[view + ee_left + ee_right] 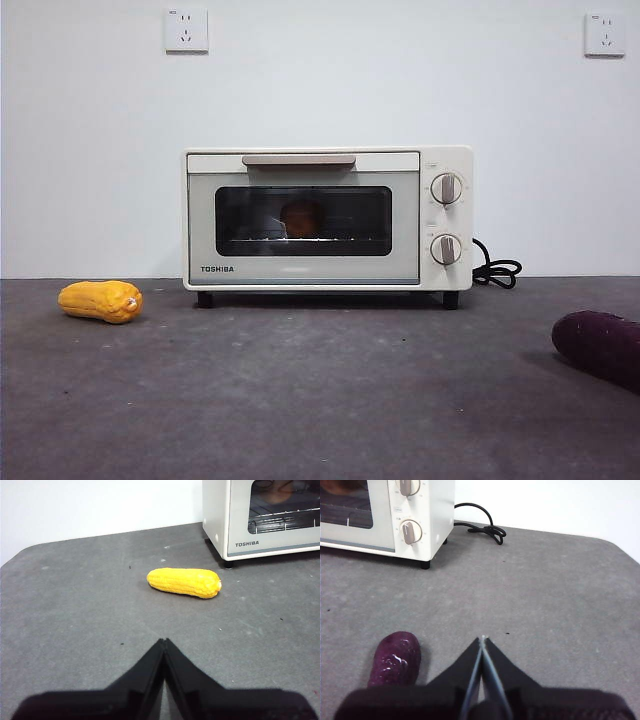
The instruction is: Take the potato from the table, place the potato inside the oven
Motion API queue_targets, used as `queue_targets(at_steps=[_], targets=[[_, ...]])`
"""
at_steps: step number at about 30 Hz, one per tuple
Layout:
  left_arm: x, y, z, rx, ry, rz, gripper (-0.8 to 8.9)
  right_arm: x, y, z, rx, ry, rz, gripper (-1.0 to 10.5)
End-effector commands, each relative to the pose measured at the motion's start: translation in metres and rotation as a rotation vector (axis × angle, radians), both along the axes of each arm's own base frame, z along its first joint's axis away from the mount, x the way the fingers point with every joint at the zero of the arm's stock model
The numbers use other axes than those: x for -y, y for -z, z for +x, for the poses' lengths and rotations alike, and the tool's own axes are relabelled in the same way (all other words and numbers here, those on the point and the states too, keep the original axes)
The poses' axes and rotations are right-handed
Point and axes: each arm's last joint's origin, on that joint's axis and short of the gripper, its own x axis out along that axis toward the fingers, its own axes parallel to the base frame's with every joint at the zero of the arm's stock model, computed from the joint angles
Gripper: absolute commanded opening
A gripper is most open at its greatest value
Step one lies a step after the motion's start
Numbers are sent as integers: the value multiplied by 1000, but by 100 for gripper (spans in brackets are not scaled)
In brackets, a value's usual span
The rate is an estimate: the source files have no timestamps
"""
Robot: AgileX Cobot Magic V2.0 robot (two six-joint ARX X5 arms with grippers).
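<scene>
Both end effectors are just parked low over the flat dark grey mottled table (320, 400), each with its two black jaws pressed together and nothing between them. Left end effector (163, 641) has the yellow-orange ridged elongated vegetable (184, 582) lying on the table ahead of its tips, well apart from them. Farther ahead and off to one side sits the cream-white boxy Toshiba toaster oven (328, 220), door shut, beige bar handle (298, 160) across the top of the door.

Right end effector (482, 639) has the dark purple long vegetable (395, 660) lying just beside it on the table, not touching the jaws. Ahead of it is the knob side of the oven with the two round knobs (411, 531), and the black cord (482, 525) coiled on the table behind that.

The smooth orange-brown oval potato (301, 218) is inside the oven, sitting on the wire rack behind the dark glass window, roughly centred. So it's well away from both end effectors, with the closed door between them.
</scene>
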Motion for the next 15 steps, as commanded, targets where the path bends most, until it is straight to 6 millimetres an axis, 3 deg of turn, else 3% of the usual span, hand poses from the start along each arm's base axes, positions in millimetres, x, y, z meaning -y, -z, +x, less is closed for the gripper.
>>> queue_targets(at_steps=[1,15], targets=[[0,3,1,-5,-3,-10,-4,0,3,0,-6,5,39,2],[0,3,1,-9,-3,-10,-4,0,3,0,-2,7,40,2]])
